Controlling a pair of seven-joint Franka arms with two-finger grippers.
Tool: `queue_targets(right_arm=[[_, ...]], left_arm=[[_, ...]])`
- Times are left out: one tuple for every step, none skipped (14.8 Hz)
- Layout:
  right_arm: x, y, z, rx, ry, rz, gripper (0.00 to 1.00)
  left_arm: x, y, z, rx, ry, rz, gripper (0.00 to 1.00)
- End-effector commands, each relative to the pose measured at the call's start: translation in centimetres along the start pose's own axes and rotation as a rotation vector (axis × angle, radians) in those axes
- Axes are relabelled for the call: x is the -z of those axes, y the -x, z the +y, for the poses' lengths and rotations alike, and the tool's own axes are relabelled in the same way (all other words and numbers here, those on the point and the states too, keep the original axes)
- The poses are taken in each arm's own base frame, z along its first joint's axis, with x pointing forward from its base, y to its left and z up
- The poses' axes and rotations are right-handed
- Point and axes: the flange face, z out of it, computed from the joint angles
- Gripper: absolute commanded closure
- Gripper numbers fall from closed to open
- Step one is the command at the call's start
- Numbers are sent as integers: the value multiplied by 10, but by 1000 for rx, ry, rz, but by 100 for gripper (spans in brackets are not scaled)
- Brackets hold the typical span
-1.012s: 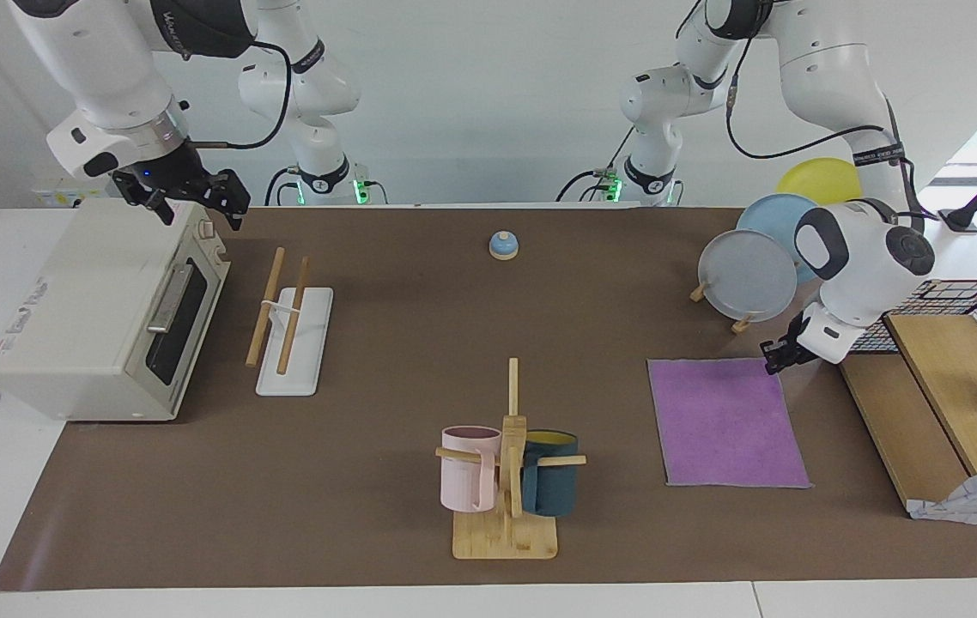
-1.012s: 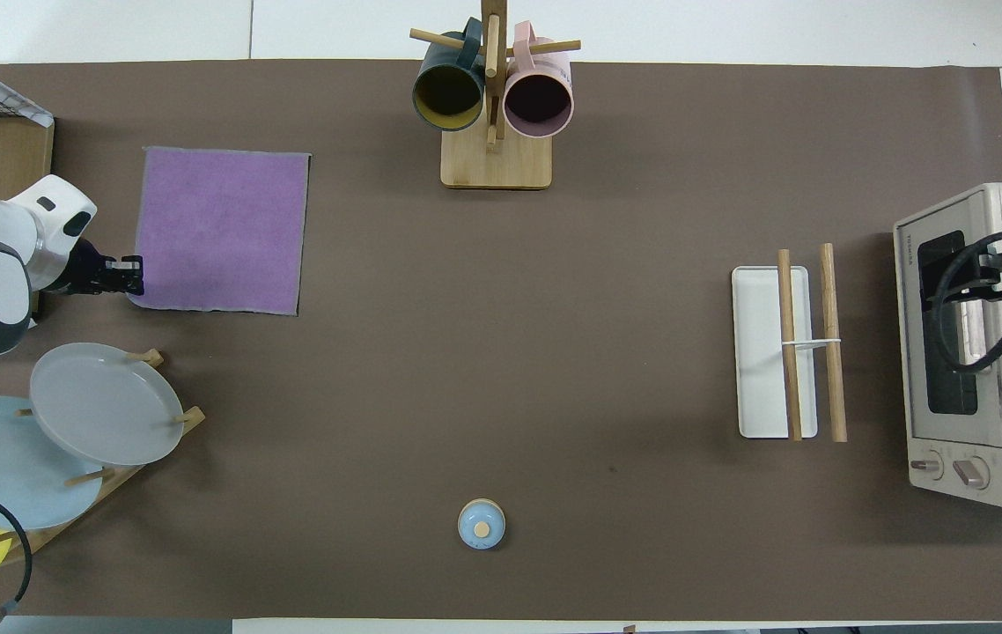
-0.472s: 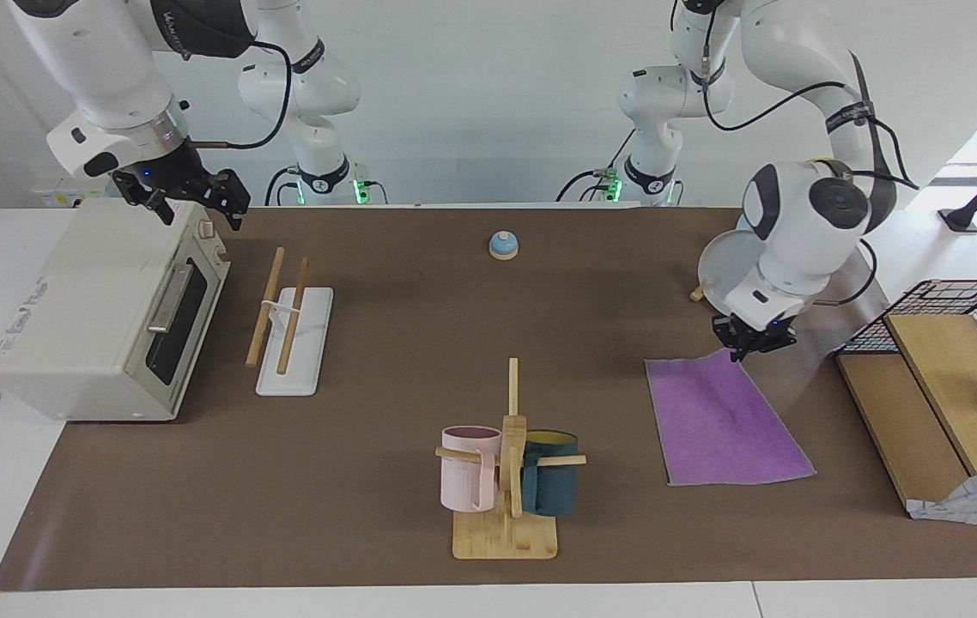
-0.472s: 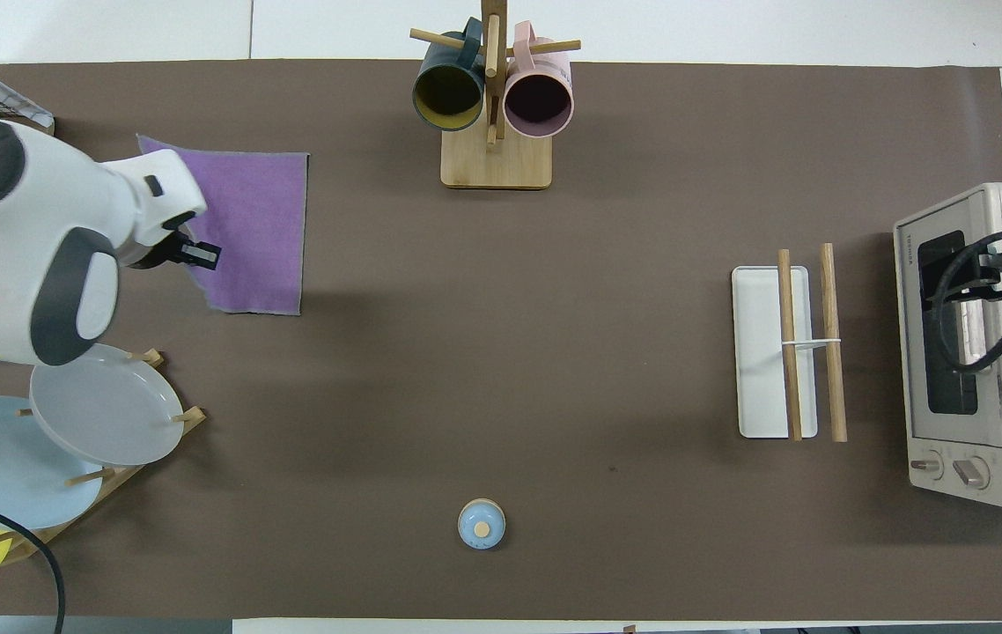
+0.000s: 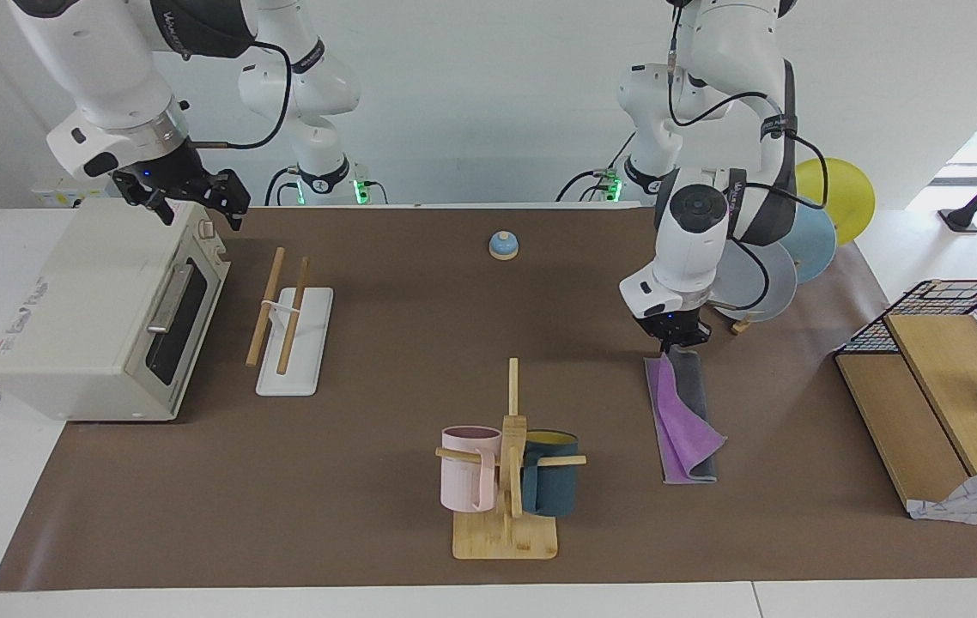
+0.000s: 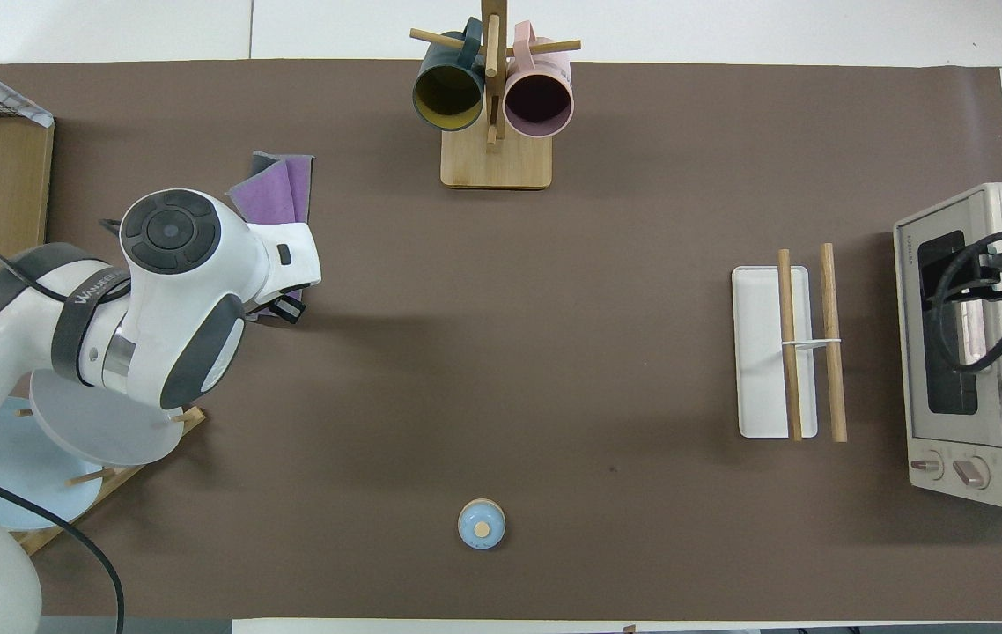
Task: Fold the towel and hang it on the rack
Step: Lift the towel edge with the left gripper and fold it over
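The towel point(image 5: 676, 419) lies folded over into a narrow strip, purple with its dark grey face showing along one side, beside the mug tree toward the left arm's end of the table. My left gripper point(image 5: 670, 343) is shut on the towel's end nearer to the robots, low over the mat. In the overhead view my left gripper point(image 6: 290, 308) covers most of the towel point(image 6: 276, 189). The rack point(image 5: 287, 330), a white base with two wooden rods, stands in front of the oven; it also shows in the overhead view point(image 6: 787, 352). My right gripper point(image 5: 197, 202) waits open above the oven.
A white toaster oven point(image 5: 102, 309) stands at the right arm's end. A mug tree point(image 5: 507, 463) with two mugs stands far from the robots. A plate stand with plates point(image 5: 755, 275), a wooden box with a wire basket point(image 5: 943, 378) and a small blue bell point(image 5: 502, 245) also stand here.
My left gripper took the towel's corner and swept it across toward the table's middle, folding the flat purple square over into a narrow strip with grey showing. The right arm has not moved.
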Motion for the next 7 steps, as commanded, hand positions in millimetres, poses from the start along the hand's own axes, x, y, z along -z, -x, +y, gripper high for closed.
queue_targets(right_arm=[[-1, 2, 2, 18, -18, -10, 0], [-1, 2, 2, 18, -18, -9, 0], [-1, 2, 2, 18, -18, -10, 0], [-1, 2, 2, 18, -18, -9, 0], [-1, 2, 2, 18, -18, -10, 0], [-1, 2, 2, 18, -18, -10, 0], [-1, 2, 2, 18, -18, -9, 0]], left_arm=[[-1, 11, 3, 15, -23, 12, 85], [-4, 13, 5, 50, -21, 12, 86], [-4, 10, 12, 57, -21, 24, 86], [-5, 8, 15, 53, -21, 32, 83], [-6, 9, 16, 57, -21, 32, 60], [-7, 9, 18, 53, -20, 31, 36], [-7, 9, 19, 50, -21, 31, 0]])
